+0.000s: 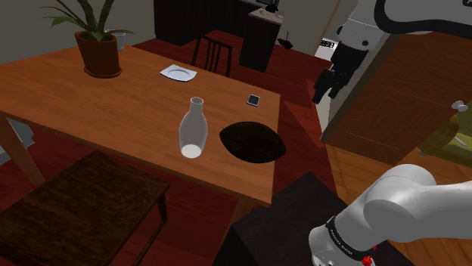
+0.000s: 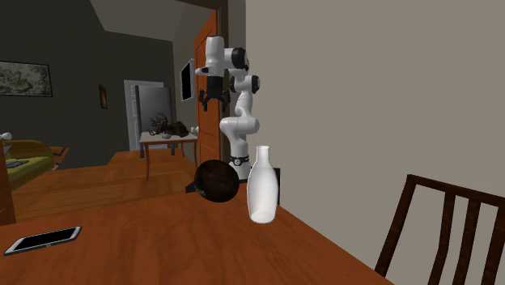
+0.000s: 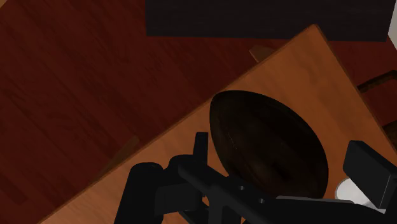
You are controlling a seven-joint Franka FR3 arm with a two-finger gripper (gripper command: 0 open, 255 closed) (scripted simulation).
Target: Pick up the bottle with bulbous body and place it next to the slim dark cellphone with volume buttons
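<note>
Pale whitish bottle with bulbous body and narrow neck (image 1: 193,130) stands upright on the brown wooden table (image 1: 91,102), towards its near right part in the shoulder view. A dark brown oval bowl (image 1: 253,142) sits just right of the bottle by the table's near edge; the two do not touch. Slim dark cellphone with a light rim (image 1: 253,100) lies flat beyond the bowl, near the table's right edge, apart from the bottle. Black two-finger end effector (image 1: 324,89) hangs high off the table's right side, over dark red floor (image 1: 299,68), well apart from the bottle. In the wrist view its fingers (image 3: 369,173) stand spread with nothing between them: released, grasping nothing; the bowl lies beyond them. Also on the table: a small white plate (image 1: 179,73) at the far edge and a green potted plant in a brown pot (image 1: 98,47) at the far left. A dark wooden chair (image 1: 212,53) stands behind the plate.
</note>
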